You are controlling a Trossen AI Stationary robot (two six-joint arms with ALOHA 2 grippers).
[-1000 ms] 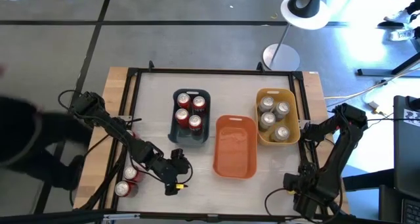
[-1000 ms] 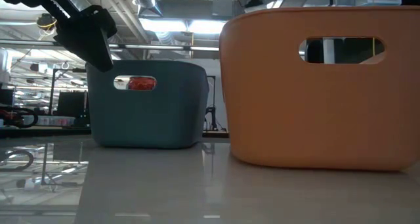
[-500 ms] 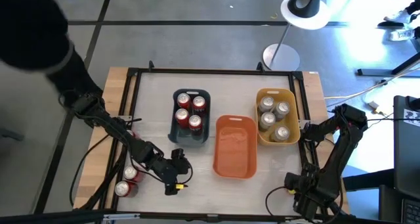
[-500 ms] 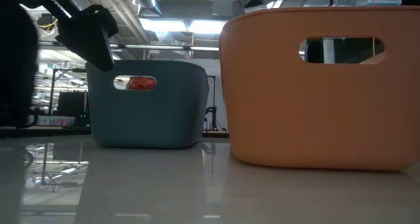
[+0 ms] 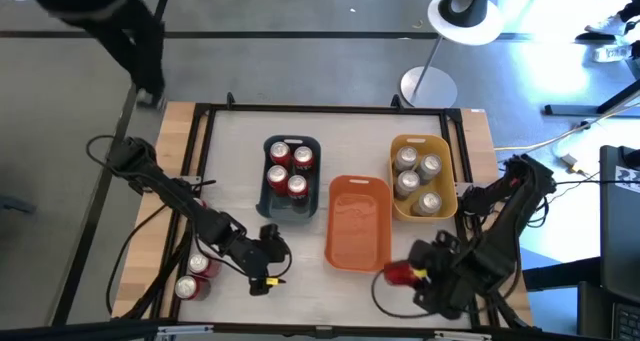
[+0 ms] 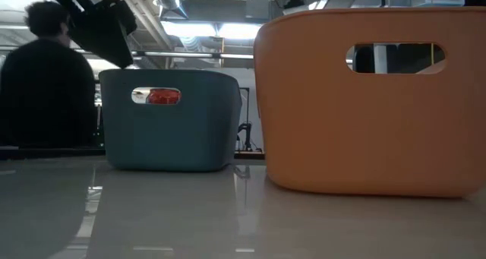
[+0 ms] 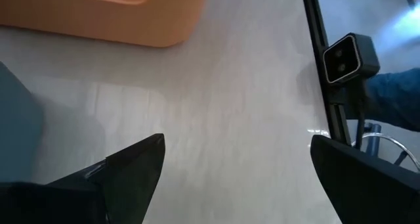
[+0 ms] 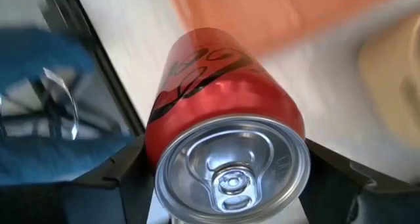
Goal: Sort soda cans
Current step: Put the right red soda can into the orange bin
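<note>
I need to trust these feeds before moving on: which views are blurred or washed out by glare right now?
Right wrist view: the red can in the right tool is sharp, the orange bin behind is smeared. High view: strong glare at the lamp. Low view: the blue bin is backlit, the person dark. Left wrist view: the left tool is open, the table is soft.
</note>
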